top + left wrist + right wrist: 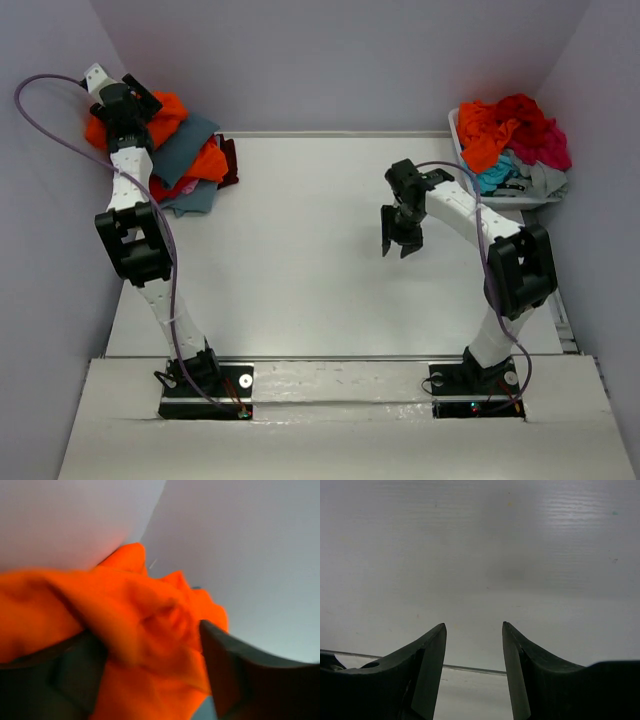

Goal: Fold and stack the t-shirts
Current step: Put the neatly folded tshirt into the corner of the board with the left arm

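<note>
At the table's (300,300) far left corner, the left gripper (152,640) stands spread, with the orange shirt (125,600) bunched between its fingers, seemingly loose in the blurred view. The right gripper (401,243) hangs spread over mid-table.

Reaching from base to far-left corner of table (300,300): left arm (150,270), elbow bent near left edge. At that corner: left gripper (128,102), its 2 fingers (75,675) spread wide. Rising from base: right arm (515,270), elbow by right edge, forearm angled inward. Over table's middle-right: right gripper (396,248), pointing down, hanging above surface, jaws parted.
</note>
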You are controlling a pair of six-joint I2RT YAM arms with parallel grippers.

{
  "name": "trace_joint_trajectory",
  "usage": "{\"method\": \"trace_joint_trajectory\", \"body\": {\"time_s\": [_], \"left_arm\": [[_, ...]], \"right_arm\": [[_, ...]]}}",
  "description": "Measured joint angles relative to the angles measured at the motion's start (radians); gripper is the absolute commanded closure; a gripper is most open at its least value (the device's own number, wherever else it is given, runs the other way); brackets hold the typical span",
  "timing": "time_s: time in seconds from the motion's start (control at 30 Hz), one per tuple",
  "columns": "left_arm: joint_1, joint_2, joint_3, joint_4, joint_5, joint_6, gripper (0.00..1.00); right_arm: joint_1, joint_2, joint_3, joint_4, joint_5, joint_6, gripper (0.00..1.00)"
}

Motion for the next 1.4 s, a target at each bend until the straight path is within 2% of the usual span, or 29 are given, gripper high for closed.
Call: {"method": "trace_joint_trajectory", "body": {"time_s": [0.43,0.7,0.8,0.9,1.23,1.4], "left_arm": [[0.001,0.014,0.057,0.027,0.037,-0.001,0.01],[-0.024,0.019,0.1,0.031,0.073,0.049,0.01],[-0.042,0.093,0.257,0.023,0.098,0.077,0.01],[-0.053,0.143,0.348,0.027,0.122,0.103,0.01],[-0.056,0.17,0.36,0.049,0.148,0.144,0.01],[-0.059,0.157,0.282,0.067,0.183,0.136,0.01]], "right_arm": [[0.064,0.0,0.001,-0.032,0.029,0.039,0.45],[0.076,0.001,0.009,-0.034,0.037,0.041,0.45],[0.076,0.002,0.009,-0.034,0.041,0.04,0.45],[0.076,0.002,0.009,-0.034,0.046,0.037,0.45],[0.076,0.002,0.008,-0.034,0.056,0.03,0.45],[0.076,0.002,0.008,-0.034,0.056,0.031,0.45]]}}
